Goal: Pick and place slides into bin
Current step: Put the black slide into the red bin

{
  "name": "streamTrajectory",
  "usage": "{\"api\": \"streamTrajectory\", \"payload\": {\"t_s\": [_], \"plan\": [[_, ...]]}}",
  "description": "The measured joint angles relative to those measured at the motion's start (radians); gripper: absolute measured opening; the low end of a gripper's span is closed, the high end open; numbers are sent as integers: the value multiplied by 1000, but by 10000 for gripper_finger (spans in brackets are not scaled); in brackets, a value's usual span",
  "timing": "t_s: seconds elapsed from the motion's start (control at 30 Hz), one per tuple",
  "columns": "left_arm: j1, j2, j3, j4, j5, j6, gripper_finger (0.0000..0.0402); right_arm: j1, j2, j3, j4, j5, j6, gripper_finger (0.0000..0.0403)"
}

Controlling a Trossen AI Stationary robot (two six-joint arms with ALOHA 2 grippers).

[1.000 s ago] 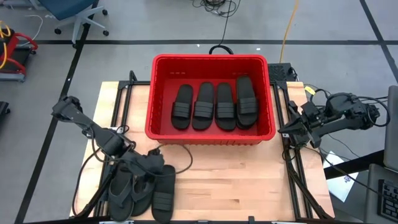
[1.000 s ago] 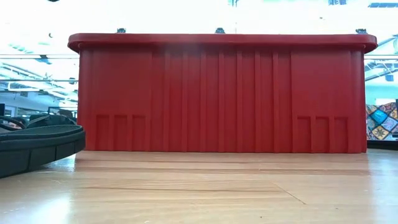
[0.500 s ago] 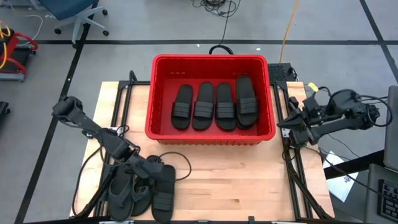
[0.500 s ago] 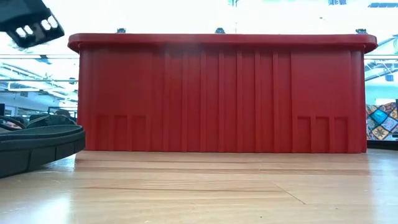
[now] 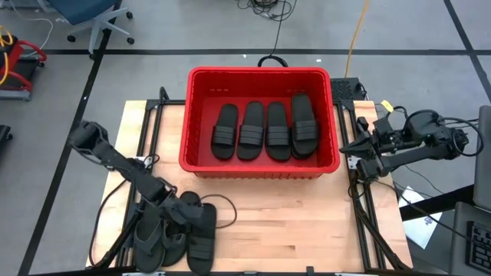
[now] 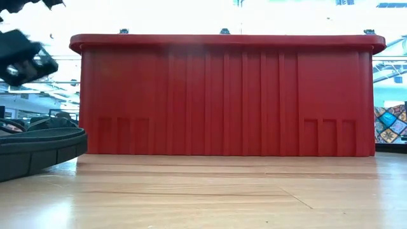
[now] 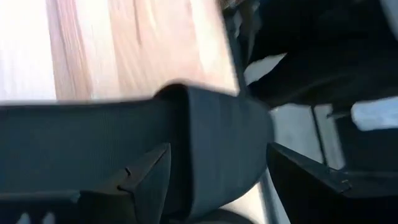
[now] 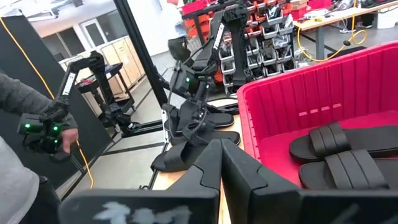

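Observation:
The red bin [image 5: 259, 73] stands at the table's far middle with several black slides [image 5: 265, 130] lying side by side on its floor. Three more slides [image 5: 201, 234] lie on the wood at the near left corner. My left gripper [image 5: 184, 213] hangs open just over them. In its wrist view the fingers [image 7: 146, 183] stand on either side of one slide's rounded dark end [image 7: 224, 137]. My right gripper [image 5: 345, 149] waits shut beside the bin's right wall. My left gripper comes at the slide's rounded end [image 7: 205, 124] slanting down from the table's left, one finger on each side of it. I cannot tell whether either finger touches the rubber. The slide lies on the table.
Bare wood lies between the near slides and the bin's near wall [image 6: 222, 95]. Black frame rails run along both table sides [image 5: 360, 207]. A loose cable [image 5: 222, 203] curls beside the slides. In the right wrist view a person's sleeve [image 8: 18, 93] shows beyond the table.
My left gripper has come down and a little toward the table's near edge, onto the group of slides at the near left. The slides have stayed where they were.

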Motion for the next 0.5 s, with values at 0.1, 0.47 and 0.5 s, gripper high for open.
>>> {"api": "streamTrajectory", "payload": {"t_s": [0.1, 0.47, 0.5], "plan": [[-22, 64, -1, 56, 22, 19, 259, 0, 4, 0, 0, 0, 0, 0], [-39, 206, 0, 126, 54, -74, 237, 0, 19, 0, 0, 0, 25, 0], [-38, 211, 0, 141, 69, -69, 229, 0, 20, 0, 0, 0, 24, 0]]}}
